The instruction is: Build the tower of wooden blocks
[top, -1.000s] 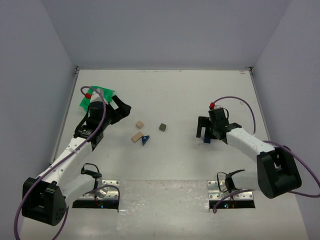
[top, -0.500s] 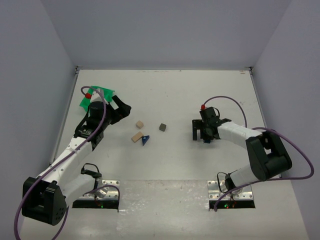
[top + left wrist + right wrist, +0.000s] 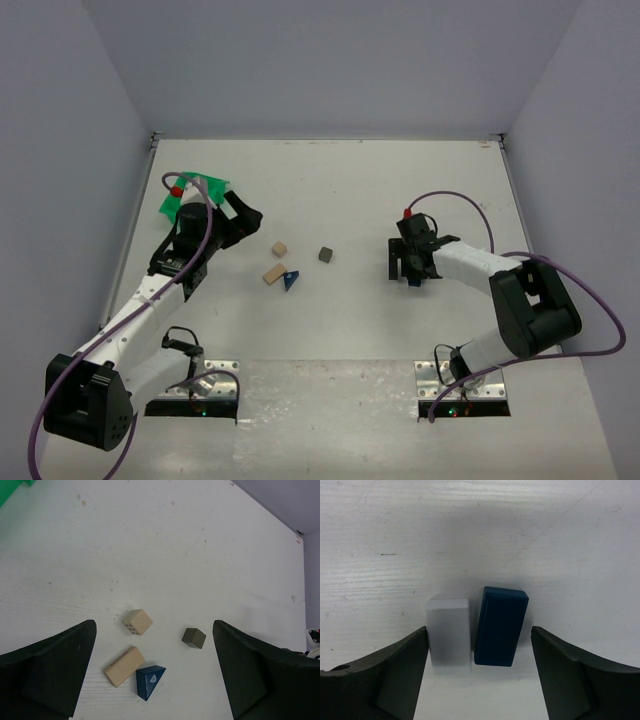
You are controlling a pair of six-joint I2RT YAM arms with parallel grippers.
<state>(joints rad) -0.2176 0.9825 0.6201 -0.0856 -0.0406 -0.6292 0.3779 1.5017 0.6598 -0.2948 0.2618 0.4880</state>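
Note:
Left of the table's middle lie a tan cube (image 3: 280,247) (image 3: 137,621), a long tan block (image 3: 273,273) (image 3: 123,666), a blue triangular wedge (image 3: 290,280) (image 3: 149,681) touching that block's end, and a dark grey cube (image 3: 326,255) (image 3: 193,637). My left gripper (image 3: 242,218) (image 3: 152,680) is open and empty, its fingers wide and well above the table. My right gripper (image 3: 408,268) (image 3: 476,680) is open, its fingers wide around a white block (image 3: 449,630) and a dark blue block (image 3: 500,625) (image 3: 414,281) lying side by side on the table.
A green plastic bin (image 3: 190,194) sits at the far left behind my left arm; its corner shows in the left wrist view (image 3: 10,490). Grey walls close the table (image 3: 330,190) on three sides. Two metal mounting plates (image 3: 460,380) lie at the near edge.
My right arm folded and its gripper shifted left over the blue block, then settled. The left arm and the blocks near it have not moved.

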